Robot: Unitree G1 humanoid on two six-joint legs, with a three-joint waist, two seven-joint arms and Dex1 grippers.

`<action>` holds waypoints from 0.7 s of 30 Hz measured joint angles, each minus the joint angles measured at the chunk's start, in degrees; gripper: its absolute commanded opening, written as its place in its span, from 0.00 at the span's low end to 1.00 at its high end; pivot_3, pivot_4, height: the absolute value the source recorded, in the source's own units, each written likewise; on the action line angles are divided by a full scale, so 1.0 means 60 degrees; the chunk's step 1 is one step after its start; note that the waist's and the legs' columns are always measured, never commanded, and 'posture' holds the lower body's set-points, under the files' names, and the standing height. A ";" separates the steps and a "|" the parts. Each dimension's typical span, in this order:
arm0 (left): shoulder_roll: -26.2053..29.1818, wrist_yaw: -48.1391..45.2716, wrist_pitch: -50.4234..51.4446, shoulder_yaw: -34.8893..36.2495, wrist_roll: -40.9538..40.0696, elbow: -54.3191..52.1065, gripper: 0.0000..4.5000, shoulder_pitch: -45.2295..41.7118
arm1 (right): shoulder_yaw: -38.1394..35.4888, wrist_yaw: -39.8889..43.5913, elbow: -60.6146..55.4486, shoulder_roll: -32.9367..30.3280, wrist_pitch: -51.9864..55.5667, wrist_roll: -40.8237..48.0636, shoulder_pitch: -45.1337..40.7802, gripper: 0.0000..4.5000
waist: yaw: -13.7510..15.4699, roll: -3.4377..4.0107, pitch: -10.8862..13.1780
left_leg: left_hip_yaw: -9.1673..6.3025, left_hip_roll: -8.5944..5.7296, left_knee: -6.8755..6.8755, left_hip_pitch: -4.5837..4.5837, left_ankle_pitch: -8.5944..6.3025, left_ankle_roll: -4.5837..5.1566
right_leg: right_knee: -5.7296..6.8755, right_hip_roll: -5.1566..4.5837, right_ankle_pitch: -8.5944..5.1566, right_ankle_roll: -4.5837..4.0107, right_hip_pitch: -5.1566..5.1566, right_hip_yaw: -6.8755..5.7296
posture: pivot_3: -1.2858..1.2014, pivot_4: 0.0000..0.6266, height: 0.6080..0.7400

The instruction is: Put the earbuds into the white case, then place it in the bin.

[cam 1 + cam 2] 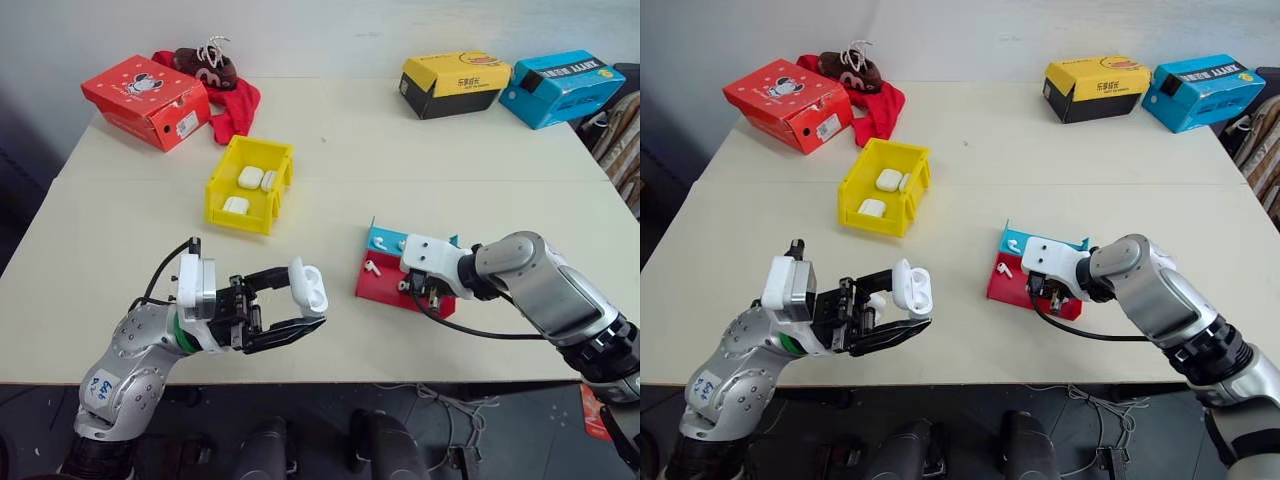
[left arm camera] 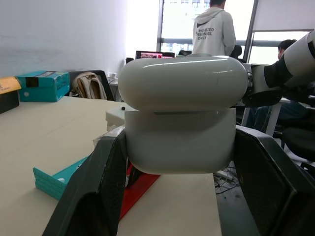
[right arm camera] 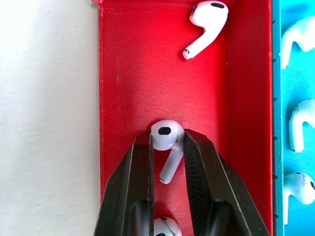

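My left gripper (image 1: 305, 306) is shut on the white case (image 1: 310, 287), holding it above the table's front left with its lid hinged open. In the left wrist view the case (image 2: 182, 123) sits clamped between the two black fingers (image 2: 93, 191). My right gripper (image 3: 167, 142) points down into the red half of the red-and-blue tray (image 1: 382, 287), shut on one of the earbuds (image 3: 165, 132), which lies on the red floor. More earbuds (image 3: 206, 19) lie in the red and blue halves. The yellow bin (image 1: 222, 192) stands further back and holds three white cases (image 1: 250, 178).
A red shoe box (image 1: 145, 98), a red cloth (image 1: 236, 110) and a brown shoe (image 1: 208, 66) are at the back left. A yellow-and-black box (image 1: 452, 85) and a blue box (image 1: 560, 88) stand at the back right. A person (image 2: 214, 29) stands beyond the table.
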 measured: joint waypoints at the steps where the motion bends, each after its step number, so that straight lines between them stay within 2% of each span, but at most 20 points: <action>1: 0.0006 -0.0024 0.0000 0.0001 0.0000 0.0000 0.62 0.0002 | -0.0005 0.0000 0.0002 0.0000 -0.0001 0.0000 0.0002 0.10 | 0.0000 0.0000 0.0000 | 0.0000 0.0000 0.0000 0.0000 0.0000 0.0000 | 0.0000 0.0000 0.0000 0.0000 0.0000 0.0000 | 0.52 0.24 1.00; 6: -0.0001 -0.0167 -0.0123 0.0040 -0.0008 0.0080 0.62 -0.0085 | -0.0711 0.0038 0.0081 -0.0002 -0.0217 0.0313 0.0434 0.10 | 0.0041 0.0000 0.0001 | -0.0001 -0.0003 0.0000 -0.0011 -0.0004 0.0004 | -0.0001 -0.0003 0.0000 0.0000 -0.0007 -0.0003 | 0.52 0.24 1.00; 9: -0.0061 -0.0174 -0.0092 0.0110 -0.0124 0.0419 0.62 -0.0522 | -0.2639 0.0451 0.0333 0.0330 -0.1749 0.1560 0.1048 0.10 | 0.0053 0.0004 0.0004 | 0.0004 -0.0010 0.0000 -0.0019 -0.0007 0.0013 | -0.0005 0.0000 0.0003 0.0005 -0.0010 -0.0003 | 0.52 0.24 1.00; 11: -0.0186 -0.0215 -0.0089 0.0090 -0.0178 0.0682 0.62 -0.0925 | -0.4049 0.1231 0.0245 0.0459 -0.2673 0.2822 0.1409 0.10 | 0.0069 0.0007 0.0006 | -0.0001 -0.0007 -0.0001 -0.0014 -0.0007 0.0016 | -0.0013 0.0013 0.0005 0.0009 0.0004 -0.0012 | 0.52 0.24 1.00; 12: -0.0303 -0.0297 -0.0104 0.0082 -0.0198 0.0876 0.62 -0.1082 | -0.4808 0.1418 0.0178 0.0717 -0.2748 0.3630 0.1556 0.10 | 0.0061 0.0006 0.0005 | -0.0002 -0.0004 -0.0001 -0.0003 -0.0009 0.0018 | -0.0012 0.0017 0.0005 0.0009 0.0018 -0.0014 | 0.52 0.24 1.00; 15: -0.0934 -0.0575 -0.0247 -0.0057 -0.0233 0.1513 0.62 -0.1551 | -0.6565 0.0819 -0.0160 0.2623 -0.2724 0.5989 0.1619 0.10 | -0.0007 0.0004 0.0004 | 0.0006 0.0000 0.0000 -0.0003 -0.0009 0.0020 | 0.0006 0.0020 0.0008 0.0015 0.0019 -0.0007 | 0.52 0.24 1.00; 18: -0.1468 -0.0819 -0.0348 -0.0224 -0.0308 0.1986 0.62 -0.2075 | -0.6744 -0.0063 -0.0843 0.3948 -0.2799 0.7194 0.1576 0.10 | -0.0003 0.0007 0.0006 | 0.0006 0.0000 0.0000 -0.0003 -0.0006 0.0016 | 0.0015 0.0021 0.0007 0.0013 0.0007 -0.0004 | 0.52 0.24 1.00; 21: -0.1839 -0.1142 -0.0359 -0.0331 -0.0379 0.2636 0.62 -0.2606 | -0.6172 -0.0468 -0.1466 0.5131 -0.4015 0.6953 0.1483 0.10 | 0.0001 0.0007 0.0006 | 0.0010 -0.0006 0.0000 -0.0006 -0.0006 0.0015 | 0.0016 0.0028 0.0007 0.0013 0.0002 -0.0004 | 0.52 0.24 1.00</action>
